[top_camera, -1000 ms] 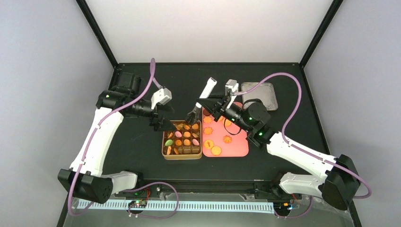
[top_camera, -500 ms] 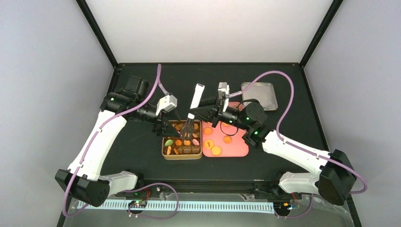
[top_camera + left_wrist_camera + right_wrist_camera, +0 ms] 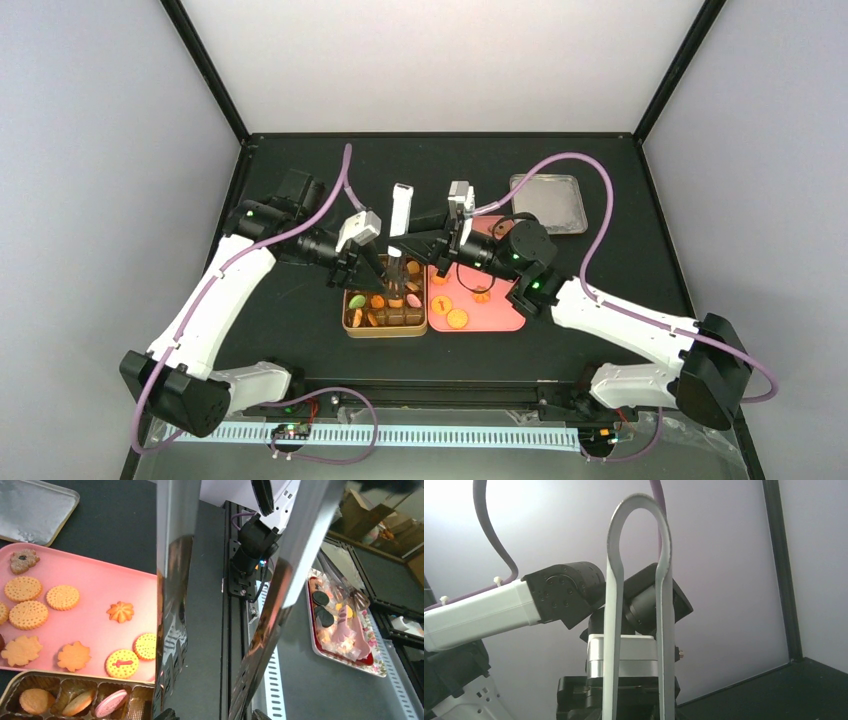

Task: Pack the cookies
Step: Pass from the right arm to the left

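Two arms meet just above the tin (image 3: pixel 385 333). Your right gripper (image 3: pixel 420 246) clamps the tongs (image 3: pixel 611 630), a shiny looped metal strip, upright, likely so the tips can reach down. Whether your left gripper (image 3: pixel 366 270) grips them cannot be told. The cookies (image 3: pixel 29 615), flat, ridged and golden, lie partly in the tin, mostly on the pink tray (image 3: pixel 505 310) beside it
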Motion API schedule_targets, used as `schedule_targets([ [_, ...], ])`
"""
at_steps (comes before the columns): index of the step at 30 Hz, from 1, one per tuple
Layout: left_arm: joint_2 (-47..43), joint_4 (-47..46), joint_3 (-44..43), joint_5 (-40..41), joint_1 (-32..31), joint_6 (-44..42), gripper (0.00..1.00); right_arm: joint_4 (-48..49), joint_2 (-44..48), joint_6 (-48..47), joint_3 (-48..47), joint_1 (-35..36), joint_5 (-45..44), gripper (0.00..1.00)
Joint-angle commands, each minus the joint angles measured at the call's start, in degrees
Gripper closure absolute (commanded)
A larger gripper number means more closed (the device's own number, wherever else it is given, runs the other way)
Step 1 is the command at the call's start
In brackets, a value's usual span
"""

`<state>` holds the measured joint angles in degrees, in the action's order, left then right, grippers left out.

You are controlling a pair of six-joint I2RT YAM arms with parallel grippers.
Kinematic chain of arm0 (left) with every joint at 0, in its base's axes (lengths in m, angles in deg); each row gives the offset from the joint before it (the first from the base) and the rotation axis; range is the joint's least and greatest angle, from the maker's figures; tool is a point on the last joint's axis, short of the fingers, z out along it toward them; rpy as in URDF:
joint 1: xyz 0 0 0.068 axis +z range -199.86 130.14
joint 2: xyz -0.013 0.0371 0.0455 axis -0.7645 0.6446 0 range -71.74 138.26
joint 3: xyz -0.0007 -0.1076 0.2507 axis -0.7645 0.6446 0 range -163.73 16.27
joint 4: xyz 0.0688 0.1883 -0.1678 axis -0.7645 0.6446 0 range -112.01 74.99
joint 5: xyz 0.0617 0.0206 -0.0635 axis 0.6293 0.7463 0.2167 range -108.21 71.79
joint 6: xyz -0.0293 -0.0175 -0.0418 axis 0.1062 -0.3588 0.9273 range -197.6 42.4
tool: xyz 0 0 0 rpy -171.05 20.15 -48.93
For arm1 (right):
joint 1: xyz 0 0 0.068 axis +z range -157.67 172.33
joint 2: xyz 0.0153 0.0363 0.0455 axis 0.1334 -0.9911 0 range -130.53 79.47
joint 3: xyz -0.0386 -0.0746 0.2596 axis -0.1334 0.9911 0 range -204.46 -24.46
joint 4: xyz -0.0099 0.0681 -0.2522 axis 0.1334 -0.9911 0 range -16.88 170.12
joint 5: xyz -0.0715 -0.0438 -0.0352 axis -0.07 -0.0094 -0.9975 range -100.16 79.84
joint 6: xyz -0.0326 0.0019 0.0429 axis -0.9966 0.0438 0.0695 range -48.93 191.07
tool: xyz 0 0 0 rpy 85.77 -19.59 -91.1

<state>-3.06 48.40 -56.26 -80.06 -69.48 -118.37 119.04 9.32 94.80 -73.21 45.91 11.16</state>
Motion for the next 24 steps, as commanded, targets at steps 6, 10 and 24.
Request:
schedule_targets([
  [6,0.8,-1.8,1.3,-3.5,-0.4,1.8,0.61,1.0,0.9,-7.3,-1.5,3.6,-10.9,0.69],
  [10,0.3,-0.6,0.6,-3.5,-0.4,0.9,0.7,0.1,1.7,-9.4,-1.1,4.7,-15.0,0.7],
  [24,0.5,0.4,0.8,-0.7,-0.4,-1.0,0.99,-1.4,1.7,-6.6,-0.8,4.8,-12.5,0.53],
])
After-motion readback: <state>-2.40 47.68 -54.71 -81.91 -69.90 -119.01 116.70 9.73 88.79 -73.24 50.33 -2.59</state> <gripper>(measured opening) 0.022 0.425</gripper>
